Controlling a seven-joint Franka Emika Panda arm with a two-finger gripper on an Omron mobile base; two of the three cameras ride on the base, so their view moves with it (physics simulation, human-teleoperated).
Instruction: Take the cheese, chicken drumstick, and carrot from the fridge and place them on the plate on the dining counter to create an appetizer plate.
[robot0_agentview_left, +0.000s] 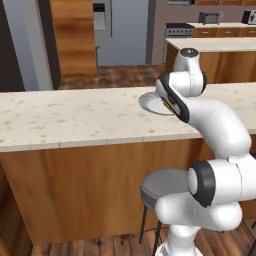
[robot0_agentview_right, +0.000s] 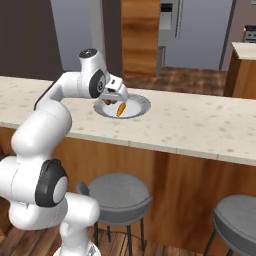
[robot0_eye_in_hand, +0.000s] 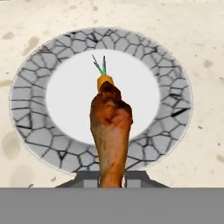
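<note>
My gripper (robot0_eye_in_hand: 111, 177) is shut on the thin end of the brown chicken drumstick (robot0_eye_in_hand: 111, 127), which hangs just above the round plate (robot0_eye_in_hand: 30, 109). Beyond the drumstick, the carrot (robot0_eye_in_hand: 105, 80) shows only its orange top and green stalks over the plate's white middle. From the right base view the gripper (robot0_agentview_right: 119, 99) hovers over the plate (robot0_agentview_right: 141, 103) on the speckled dining counter (robot0_agentview_right: 200, 125), with an orange-brown piece hanging under it. In the left base view the arm covers part of the plate (robot0_agentview_left: 148, 102). The cheese is out of view.
Grey round stools (robot0_agentview_right: 117, 192) (robot0_agentview_right: 240, 215) stand under the counter's near edge, one close to my base (robot0_agentview_left: 162, 182). Bare stone top (robot0_agentview_left: 60, 117) stretches left of the plate. A tall grey fridge (robot0_agentview_right: 170, 22) stands far back. A second counter (robot0_agentview_left: 215, 45) lies behind.
</note>
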